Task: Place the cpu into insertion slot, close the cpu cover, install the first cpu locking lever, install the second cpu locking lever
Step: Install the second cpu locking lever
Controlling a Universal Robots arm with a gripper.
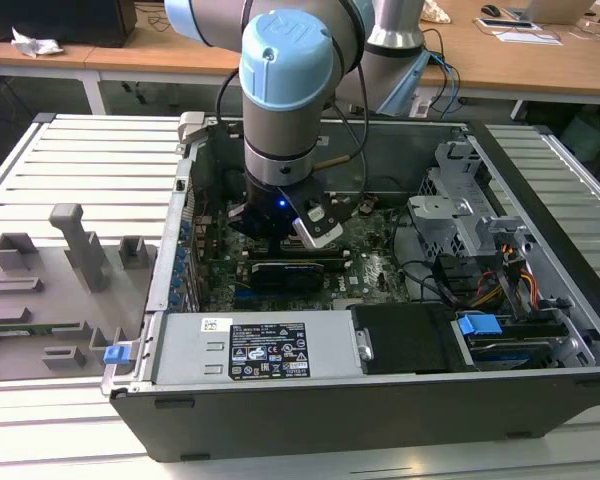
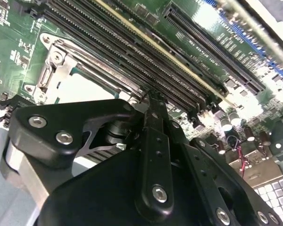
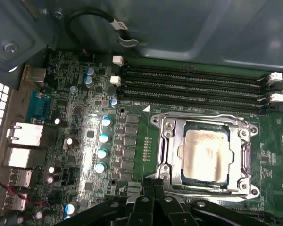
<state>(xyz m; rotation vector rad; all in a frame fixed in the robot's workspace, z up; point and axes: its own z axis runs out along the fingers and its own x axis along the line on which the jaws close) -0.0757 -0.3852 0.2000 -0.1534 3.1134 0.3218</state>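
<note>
Fingers (image 2: 153,110) of the gripper (image 3: 153,186) look pressed together with nothing between them, their tips at the near edge of the insertion slot (image 3: 205,155). Just beyond them the cpu (image 3: 208,154) lies seated, the cpu cover (image 3: 172,146) closed flat around it. If they press off-line, I judge they could skid off the socket's metal edging onto the memory slots (image 2: 132,52) beside it. The first wrist view shows the chip's top; the second wrist view shows the fingertip contact side-on.
</note>
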